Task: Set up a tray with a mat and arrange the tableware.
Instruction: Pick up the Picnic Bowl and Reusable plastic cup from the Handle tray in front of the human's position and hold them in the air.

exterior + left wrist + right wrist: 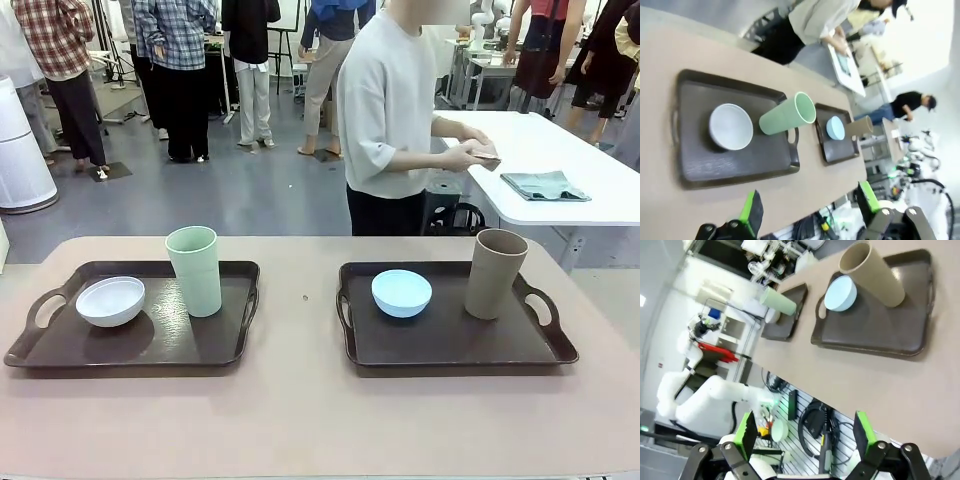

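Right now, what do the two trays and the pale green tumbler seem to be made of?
The left tray and right tray: dark brown, faint wood grain with a soft sheen and moulded handles; probably plastic or laminate, real wood not excluded. The pale green tumbler: opaque, matte, thin even rim; likely plastic or melamine rather than glass.

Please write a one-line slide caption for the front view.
Left tray holds white bowl and green tumbler; right tray holds blue bowl and tan tumbler; a person stands beyond.
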Controlling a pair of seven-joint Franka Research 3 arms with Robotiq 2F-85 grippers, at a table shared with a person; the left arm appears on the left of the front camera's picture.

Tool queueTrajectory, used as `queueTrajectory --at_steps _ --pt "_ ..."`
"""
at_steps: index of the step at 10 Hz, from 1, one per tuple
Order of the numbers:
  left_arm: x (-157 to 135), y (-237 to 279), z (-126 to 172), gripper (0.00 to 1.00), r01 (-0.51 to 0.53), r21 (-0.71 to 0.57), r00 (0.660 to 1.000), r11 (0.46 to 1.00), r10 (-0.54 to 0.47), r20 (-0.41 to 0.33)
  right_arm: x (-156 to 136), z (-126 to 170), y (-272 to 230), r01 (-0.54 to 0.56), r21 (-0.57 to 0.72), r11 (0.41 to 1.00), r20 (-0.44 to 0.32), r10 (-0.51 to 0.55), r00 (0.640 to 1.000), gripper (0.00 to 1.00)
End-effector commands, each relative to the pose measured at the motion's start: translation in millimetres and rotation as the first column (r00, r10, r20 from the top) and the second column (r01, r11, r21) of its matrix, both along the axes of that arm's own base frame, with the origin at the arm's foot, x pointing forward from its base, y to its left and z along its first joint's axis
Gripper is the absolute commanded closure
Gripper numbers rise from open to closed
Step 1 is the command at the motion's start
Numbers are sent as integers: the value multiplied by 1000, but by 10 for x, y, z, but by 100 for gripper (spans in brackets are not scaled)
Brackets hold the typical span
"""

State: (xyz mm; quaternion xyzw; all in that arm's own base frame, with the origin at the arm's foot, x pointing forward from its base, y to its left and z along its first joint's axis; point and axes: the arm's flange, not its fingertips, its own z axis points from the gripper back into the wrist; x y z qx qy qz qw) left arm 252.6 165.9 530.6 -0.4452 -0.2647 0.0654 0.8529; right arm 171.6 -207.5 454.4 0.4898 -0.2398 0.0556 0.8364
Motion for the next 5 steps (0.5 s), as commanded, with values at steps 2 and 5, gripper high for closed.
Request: queueTrajectory --at_steps 2,5 --pt "-219 -26 -298 0 -1 -7 999 1000 1 -35 11 90 -178 12 72 997 40 -15 999 0" --pt "-82 -96 -430 0 41 23 994 999 -38 -104 52 154 -95 -8 62 998 54 4 999 0"
